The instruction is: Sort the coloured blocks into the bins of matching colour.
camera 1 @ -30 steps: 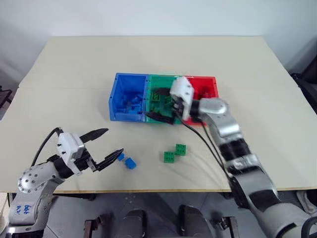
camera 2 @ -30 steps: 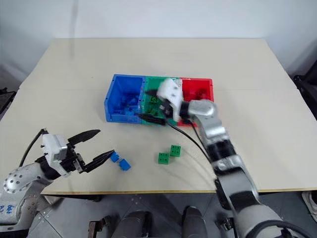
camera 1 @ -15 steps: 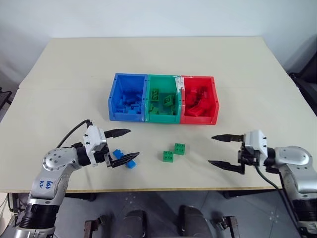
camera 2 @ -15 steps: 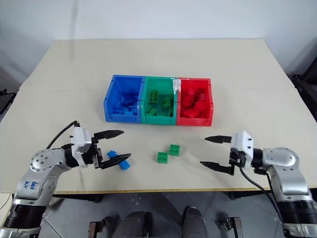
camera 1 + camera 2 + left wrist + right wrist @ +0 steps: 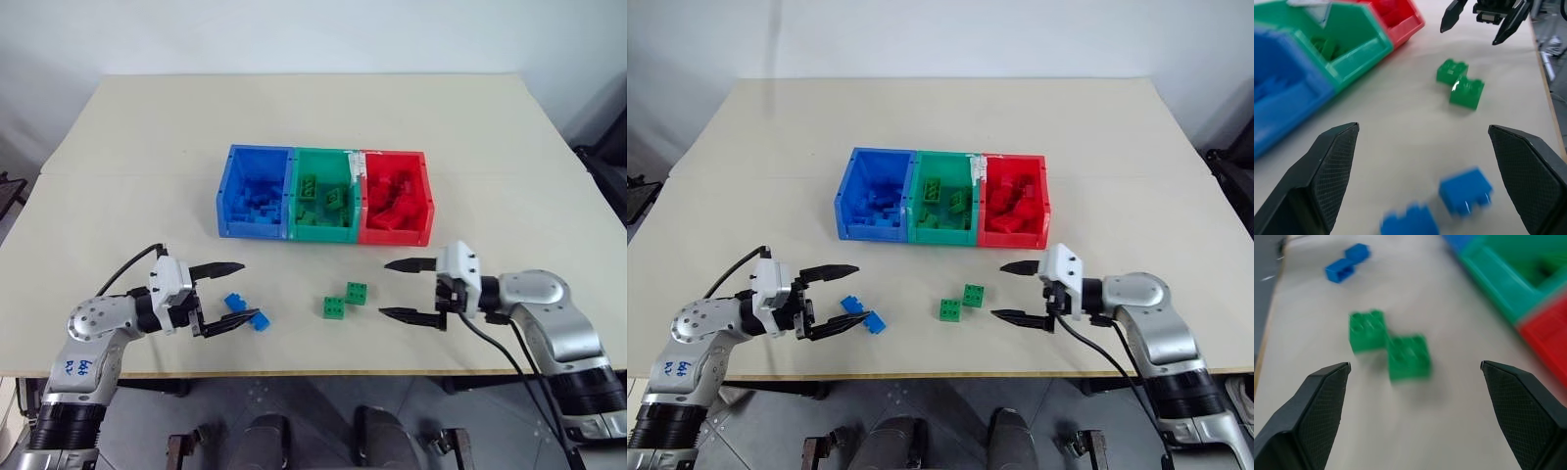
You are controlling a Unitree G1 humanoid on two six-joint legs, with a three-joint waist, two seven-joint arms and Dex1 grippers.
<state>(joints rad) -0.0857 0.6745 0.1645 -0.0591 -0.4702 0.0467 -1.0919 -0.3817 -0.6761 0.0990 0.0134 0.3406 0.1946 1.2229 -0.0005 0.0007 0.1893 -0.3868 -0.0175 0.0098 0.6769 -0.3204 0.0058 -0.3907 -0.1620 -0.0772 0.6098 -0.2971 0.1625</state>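
Hard shiny plastic is what we're dealing with here, so these bricks should be stiff, super light and a bit slick, basically nothing to crush but easy to flick away if a fingertip clips them.

Nearest the front edge of the table (image 5: 118, 147), lower left of the head view, the left gripper (image 5: 231, 295) sits low over the tabletop with its fingers spread wide and nothing in them. Two blue blocks (image 5: 247, 311) lie side by side right between the fingertips, the lower finger looking like it's just about touching one, though I can't tell for sure. Lower right, the right gripper (image 5: 401, 291) is also gaping wide and empty, pointing toward the middle. Just off its tips, at lower centre, two green blocks (image 5: 344, 300) sit corner to corner, touching.

My guess for grabbing: go for the flat side walls, not the studded top, and squeeze square-on so the brick doesn't squirt out. Since each pair is so close together, closing on one will probably nudge its neighbour, so picking the outer one first seems safer.

Further back, around the middle of the frame, the bins (image 5: 291, 234) sit in a joined row: blue on the left, green in the middle, red on the right. Each already has a pile of matching bricks inside. They're open-topped and way bigger than a brick, so the drop should be forgiving.
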